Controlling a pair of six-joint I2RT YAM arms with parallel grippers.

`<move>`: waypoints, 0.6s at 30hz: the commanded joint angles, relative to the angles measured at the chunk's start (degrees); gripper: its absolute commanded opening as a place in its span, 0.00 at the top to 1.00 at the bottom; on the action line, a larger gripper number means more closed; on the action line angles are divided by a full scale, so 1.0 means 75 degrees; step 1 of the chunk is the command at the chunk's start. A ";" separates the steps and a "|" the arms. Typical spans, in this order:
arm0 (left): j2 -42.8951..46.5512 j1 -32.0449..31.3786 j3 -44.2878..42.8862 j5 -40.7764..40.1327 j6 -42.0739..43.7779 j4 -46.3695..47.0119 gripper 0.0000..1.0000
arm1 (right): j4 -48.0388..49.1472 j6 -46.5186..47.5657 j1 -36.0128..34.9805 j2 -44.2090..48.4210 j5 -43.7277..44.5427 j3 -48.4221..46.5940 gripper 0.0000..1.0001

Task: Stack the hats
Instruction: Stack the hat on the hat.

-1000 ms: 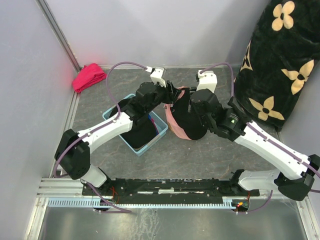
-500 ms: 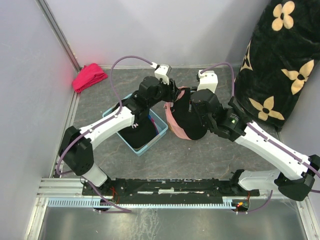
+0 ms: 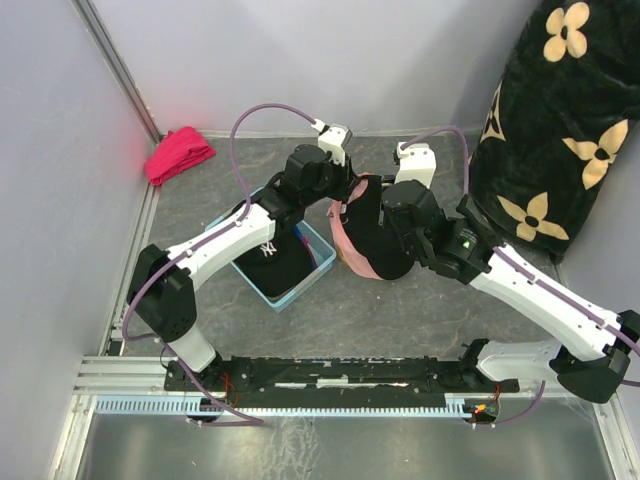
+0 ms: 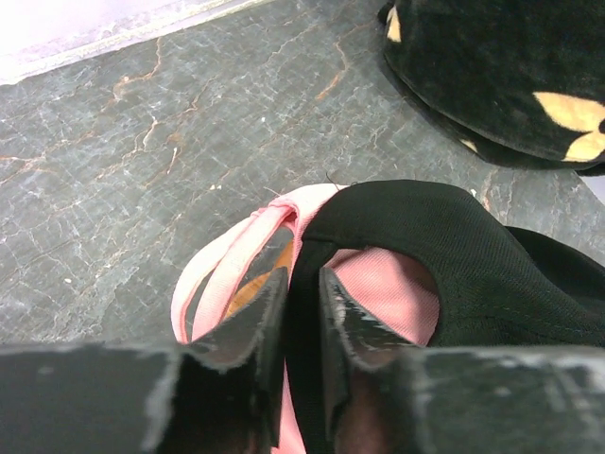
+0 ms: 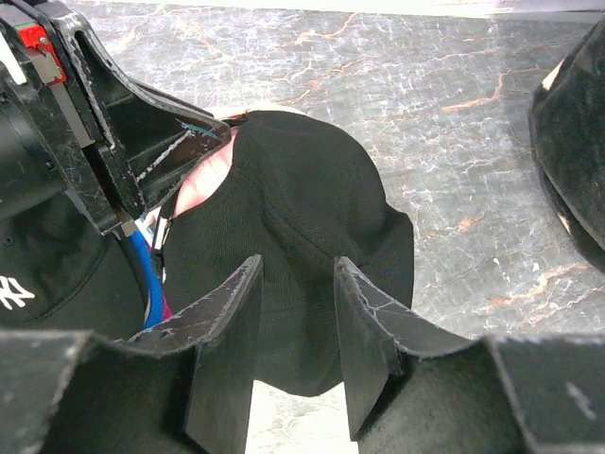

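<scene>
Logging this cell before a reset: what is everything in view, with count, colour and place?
black cap: 1, black, mid-table, over pink cap
pink cap: 1, light pink, beneath it
logo cap: 1, black, white logo, in bin
bin: 1, light blue, left of centre
cloth bundle: 1, red-pink, far-left corner
flowered blanket: 1, black and cream, right side
left gripper: 1, black, pinching black cap's rim
right gripper: 1, black, straddling its crown

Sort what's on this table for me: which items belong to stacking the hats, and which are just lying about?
Part of the job:
- black cap, sitting over the pink cap
- black logo cap, inside the blue bin

Just lying about:
- red cloth bundle, far left corner
- black flowered fabric, along the right side
</scene>
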State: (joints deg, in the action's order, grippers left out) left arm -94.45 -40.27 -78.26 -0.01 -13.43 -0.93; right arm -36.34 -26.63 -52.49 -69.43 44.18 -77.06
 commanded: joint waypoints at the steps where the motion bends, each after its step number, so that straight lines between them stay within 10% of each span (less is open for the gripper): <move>1: -0.0085 0.0125 -0.0329 0.0268 0.0377 0.0024 0.79 | 0.0310 0.0112 0.0013 0.0221 0.0320 0.0076 0.56; 18: 0.0030 0.0488 -0.0621 0.0388 0.0490 -0.0195 0.87 | 0.0273 0.0083 0.0061 0.0376 0.0543 0.0377 0.56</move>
State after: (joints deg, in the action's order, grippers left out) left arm -95.31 -38.22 -79.55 3.64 -12.93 -2.13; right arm -35.90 -26.61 -52.38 -68.16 45.58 -75.02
